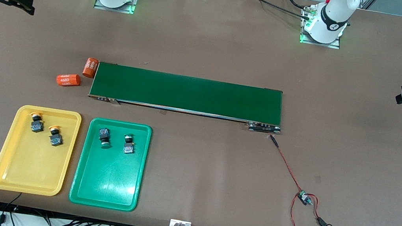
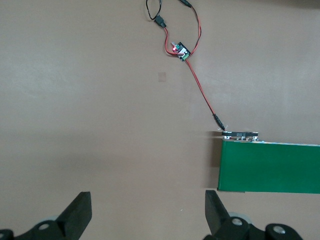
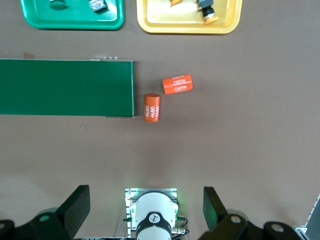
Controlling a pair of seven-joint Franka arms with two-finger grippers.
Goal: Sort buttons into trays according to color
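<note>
- Yellow buttons (image 1: 46, 129) are lying in the yellow tray (image 1: 16, 177); green buttons (image 1: 116, 141) in the green tray (image 1: 105, 194).
- Left gripper (image 2: 148, 212) and right gripper (image 3: 146, 209) are waiting aloft, jaws wide, holding nothing.

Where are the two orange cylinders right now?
In the front view both orange cylinders lie on the table at the right arm's end of the conveyor belt; one lies close to the belt's end, the other lies beside it, apart.

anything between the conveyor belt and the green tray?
Nothing. In the front view only bare table separates the conveyor belt from the green tray; the right wrist view shows the same bare strip.
</note>
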